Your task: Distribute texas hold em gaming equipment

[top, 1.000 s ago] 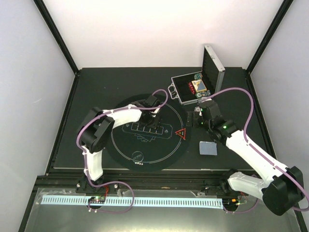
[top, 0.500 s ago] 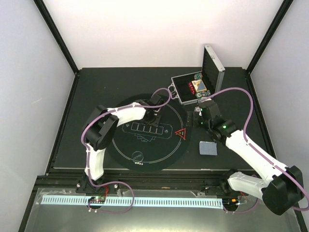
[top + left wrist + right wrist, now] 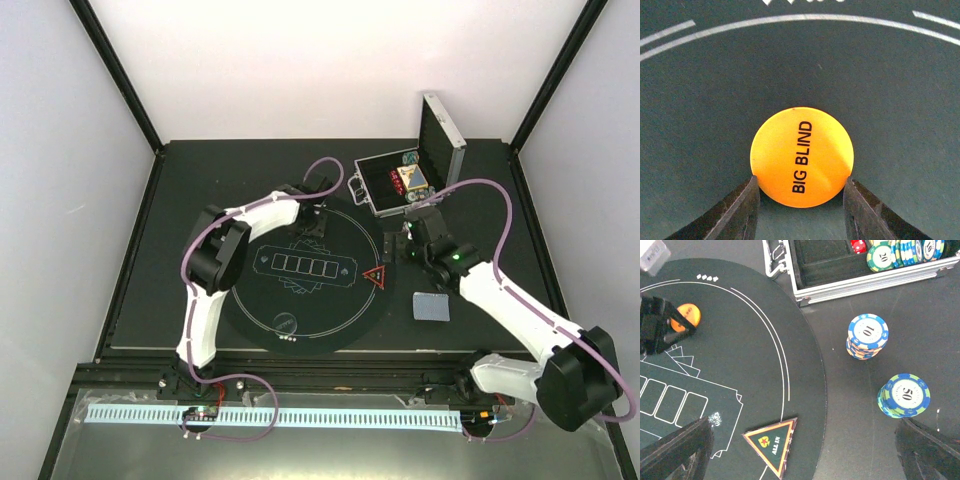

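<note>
Left wrist view: the orange BIG BLIND disc [image 3: 801, 156] lies flat on the black round mat [image 3: 700, 100], just inside the white ring line, on the far part of the mat.

The left gripper [image 3: 801, 184] stands half spread, one fingertip [image 3: 747, 197] at each side of the disc's near half, right at its rim. I cannot tell whether they pinch it or only touch it.

The right gripper [image 3: 802, 452] is spread wide with nothing between the fingers. It hangs over the mat edge near the red triangle marker [image 3: 771, 442].

Handling, my judgement:
- The disc looks thin, stiff, light and smooth-faced.
- Lying flat, it offers very little edge to bite on.
- I would take it at two opposite rim points across the full width, tips low against the mat.
- The present contact sits nearer than the widest line, so a squeeze could push the disc forward and out of the fingers.
- I see little risk of breakage; slipping is the worry.

Appearance: round, even bright orange, black capitals reading BIG BLIND across the face, edge clean, nothing on top of it.
</note>
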`<state>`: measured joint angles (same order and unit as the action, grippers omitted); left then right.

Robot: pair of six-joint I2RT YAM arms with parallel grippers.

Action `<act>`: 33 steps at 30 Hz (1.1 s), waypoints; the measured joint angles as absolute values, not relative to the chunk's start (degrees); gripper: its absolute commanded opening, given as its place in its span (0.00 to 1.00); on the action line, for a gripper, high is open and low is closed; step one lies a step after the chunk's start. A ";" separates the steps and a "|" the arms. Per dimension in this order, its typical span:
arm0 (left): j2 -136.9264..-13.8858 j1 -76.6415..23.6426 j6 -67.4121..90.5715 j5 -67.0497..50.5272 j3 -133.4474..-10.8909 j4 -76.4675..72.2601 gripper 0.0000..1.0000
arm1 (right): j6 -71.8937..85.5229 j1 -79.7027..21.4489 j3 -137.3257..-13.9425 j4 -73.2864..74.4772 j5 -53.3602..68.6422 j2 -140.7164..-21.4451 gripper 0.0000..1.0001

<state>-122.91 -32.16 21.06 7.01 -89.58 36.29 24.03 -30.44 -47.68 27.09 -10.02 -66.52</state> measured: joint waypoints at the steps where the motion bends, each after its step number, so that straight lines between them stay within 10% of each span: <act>1: -123.59 -31.64 21.06 7.01 -90.63 36.60 0.48 | 23.94 -30.44 -47.77 27.09 -10.02 -67.02 1.00; 33: -138.67 -27.86 18.04 3.07 -115.85 43.40 0.59 | 24.16 -28.84 -52.80 26.50 -10.55 -72.34 1.00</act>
<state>-138.67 -27.86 18.04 3.07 -115.85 43.40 24.16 -28.84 -52.80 26.50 -10.55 -72.34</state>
